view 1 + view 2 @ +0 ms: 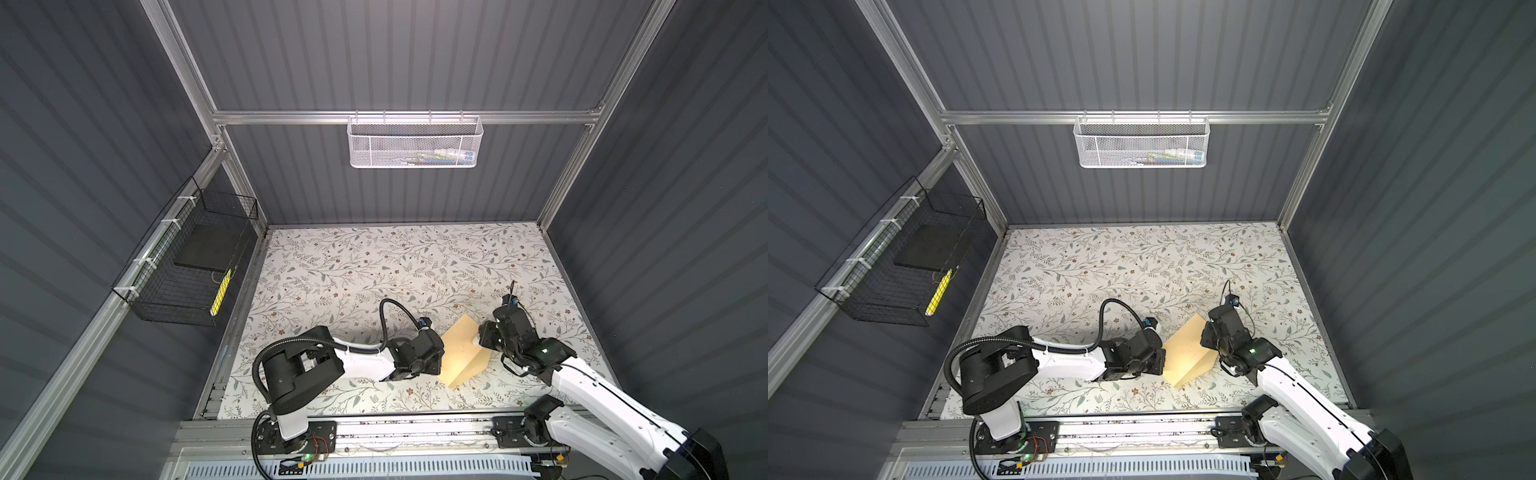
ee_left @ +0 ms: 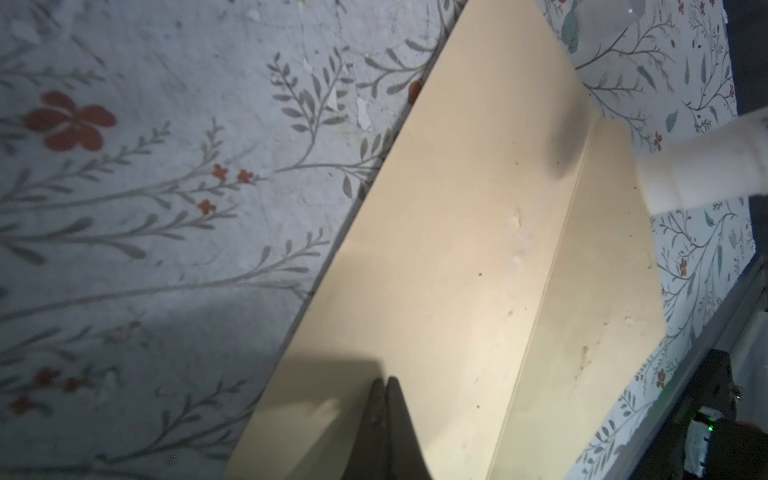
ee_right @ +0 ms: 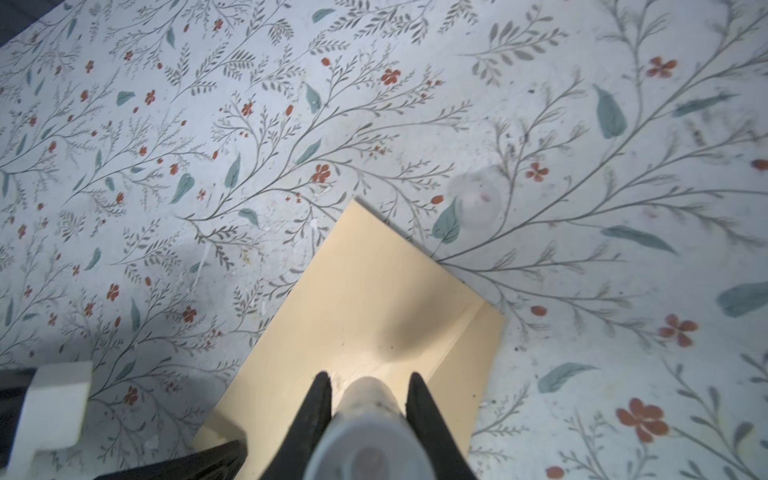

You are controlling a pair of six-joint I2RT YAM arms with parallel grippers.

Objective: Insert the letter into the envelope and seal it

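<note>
The envelope (image 1: 459, 353) lies flat on the table (image 1: 374, 270), between the two claws in both top views (image 1: 1185, 357). The left claw (image 2: 383, 388) has its jaws together, and its tips are over the edge of the envelope (image 2: 457, 270) nearest to it. The right claw (image 3: 370, 384) is clamped on a white tube (image 3: 368, 415), which points forward and down over the envelope (image 3: 365, 291). The end of the tube (image 2: 702, 166) is above the flap (image 2: 602, 270), close to the fold. I cannot tell whether it touches the paper. The flap is open and spreads toward the right claw (image 1: 482, 336).
</note>
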